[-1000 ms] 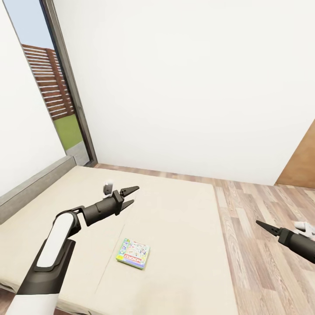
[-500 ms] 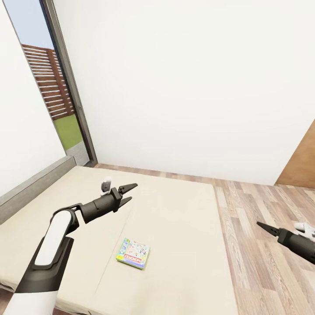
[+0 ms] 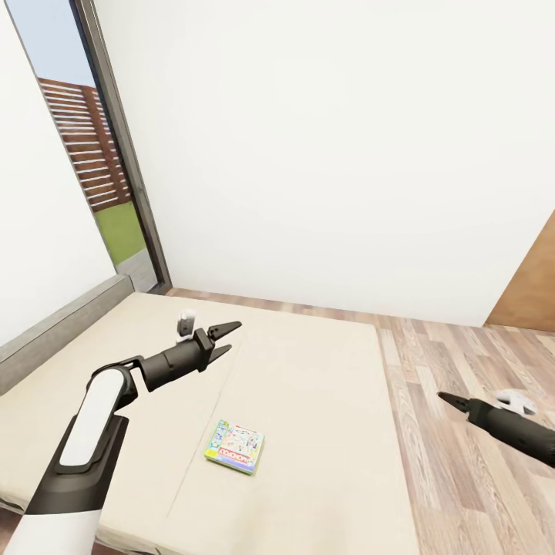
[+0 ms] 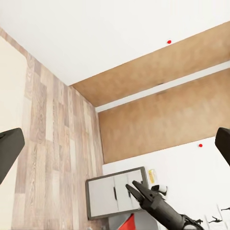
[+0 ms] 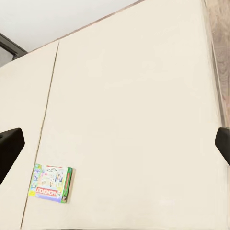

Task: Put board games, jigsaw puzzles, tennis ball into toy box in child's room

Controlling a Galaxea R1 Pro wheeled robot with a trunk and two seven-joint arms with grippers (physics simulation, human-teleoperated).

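A flat white-green cardboard Monopoly board game box (image 3: pixel 235 447) lies at six o'clock on the beige bed (image 3: pixel 308 362), probably light and stiff, best pinched by an edge; both the left pincer (image 3: pixel 222 340) and the right pincer (image 3: pixel 451 401) are spread empty.

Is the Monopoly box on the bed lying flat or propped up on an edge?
Lying flat. The Monopoly box rests face-up on the bed, its printed lid fully visible; neither gripper touches it.
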